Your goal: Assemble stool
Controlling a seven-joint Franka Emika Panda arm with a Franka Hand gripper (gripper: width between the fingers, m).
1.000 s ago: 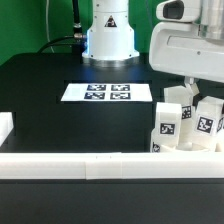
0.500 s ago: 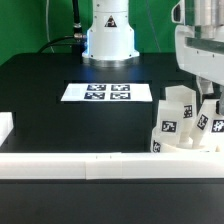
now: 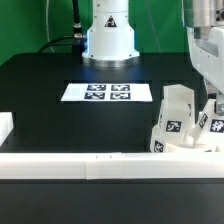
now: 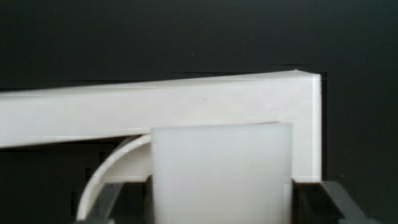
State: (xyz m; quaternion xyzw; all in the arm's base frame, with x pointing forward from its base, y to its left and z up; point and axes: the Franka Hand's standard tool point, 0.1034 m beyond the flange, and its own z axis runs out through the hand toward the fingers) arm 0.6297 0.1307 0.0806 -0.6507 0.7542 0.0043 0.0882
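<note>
At the exterior view's right, my gripper point(image 3: 208, 104) reaches down among upright white tagged stool legs. Two legs stand free to its left. The gripper is shut on another leg point(image 3: 214, 126), which stands tilted and half hidden behind the fingers. In the wrist view this blocky white leg point(image 4: 222, 170) fills the space between the dark fingers point(image 4: 107, 202), and my gripper point(image 4: 222, 208) clamps it on both sides. A thin curved white rim point(image 4: 111, 165), probably the seat, shows beside the leg. The rest of the seat is hidden below the legs.
The marker board point(image 3: 98, 93) lies mid-table in front of the robot base point(image 3: 108, 35). A long white border rail point(image 3: 80, 163) runs along the near edge, with a short piece point(image 3: 5, 125) at the exterior view's left. The rail's corner point(image 4: 267, 100) lies just in front of the held leg.
The gripper and wrist have shifted toward the exterior view's right, partly leaving the picture. The held leg moved with them, and the free legs turned and shifted too.
</note>
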